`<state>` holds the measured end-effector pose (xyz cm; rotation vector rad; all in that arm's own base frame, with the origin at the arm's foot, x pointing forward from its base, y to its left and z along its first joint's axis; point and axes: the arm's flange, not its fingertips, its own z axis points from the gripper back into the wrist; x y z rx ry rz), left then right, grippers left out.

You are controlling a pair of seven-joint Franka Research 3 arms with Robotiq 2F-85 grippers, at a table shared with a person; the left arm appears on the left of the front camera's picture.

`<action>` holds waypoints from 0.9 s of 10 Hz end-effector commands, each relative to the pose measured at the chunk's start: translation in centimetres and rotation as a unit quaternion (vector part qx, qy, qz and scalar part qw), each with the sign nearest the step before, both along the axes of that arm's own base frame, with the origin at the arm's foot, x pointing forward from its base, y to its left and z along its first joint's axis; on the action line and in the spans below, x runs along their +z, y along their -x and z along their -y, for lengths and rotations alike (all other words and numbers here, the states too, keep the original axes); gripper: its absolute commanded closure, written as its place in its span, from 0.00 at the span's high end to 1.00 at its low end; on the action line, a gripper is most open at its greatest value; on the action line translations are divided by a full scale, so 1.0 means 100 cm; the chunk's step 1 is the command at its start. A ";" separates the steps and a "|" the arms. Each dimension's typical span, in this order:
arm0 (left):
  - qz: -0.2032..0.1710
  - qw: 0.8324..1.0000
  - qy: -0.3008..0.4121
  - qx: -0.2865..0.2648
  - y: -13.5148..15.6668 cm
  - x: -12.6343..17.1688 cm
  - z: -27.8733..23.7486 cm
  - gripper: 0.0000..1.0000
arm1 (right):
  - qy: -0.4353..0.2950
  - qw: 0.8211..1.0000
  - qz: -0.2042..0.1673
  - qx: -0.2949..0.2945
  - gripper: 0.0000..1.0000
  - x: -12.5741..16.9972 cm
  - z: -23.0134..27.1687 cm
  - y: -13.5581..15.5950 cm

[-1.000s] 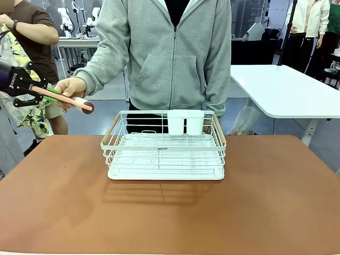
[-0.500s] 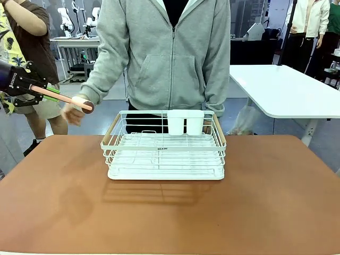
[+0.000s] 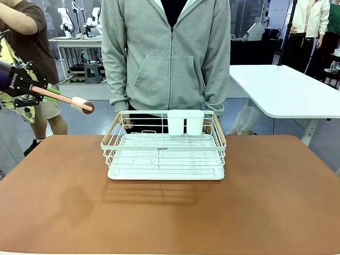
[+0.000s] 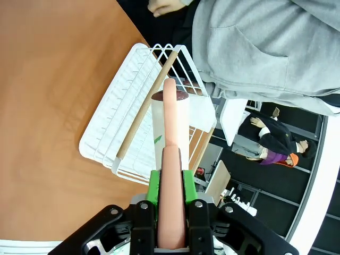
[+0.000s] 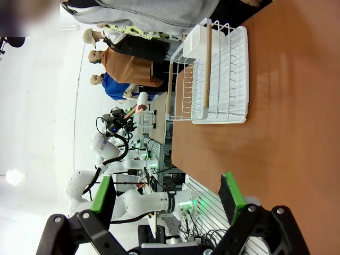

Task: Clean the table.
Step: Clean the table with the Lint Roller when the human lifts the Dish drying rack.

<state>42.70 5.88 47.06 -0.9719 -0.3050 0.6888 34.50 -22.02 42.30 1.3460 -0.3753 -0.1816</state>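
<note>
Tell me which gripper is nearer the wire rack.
Left. The left gripper, shut on the lint roller, hangs just left of the wire rack; the right gripper, open, sits well back across the table.

One brown table (image 3: 53,212), one wire rack (image 3: 164,159), one white cutlery holder (image 3: 186,122), one pink-handled lint roller (image 3: 69,100) – and two robot hands: one left hand (image 3: 49,93), one right hand (image 5: 167,194)
</note>
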 end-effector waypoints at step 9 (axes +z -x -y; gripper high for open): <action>-0.001 1.000 0.000 0.000 0.000 0.001 0.000 0.01 | -0.003 1.000 0.009 -0.001 1.00 0.002 -0.001 0.000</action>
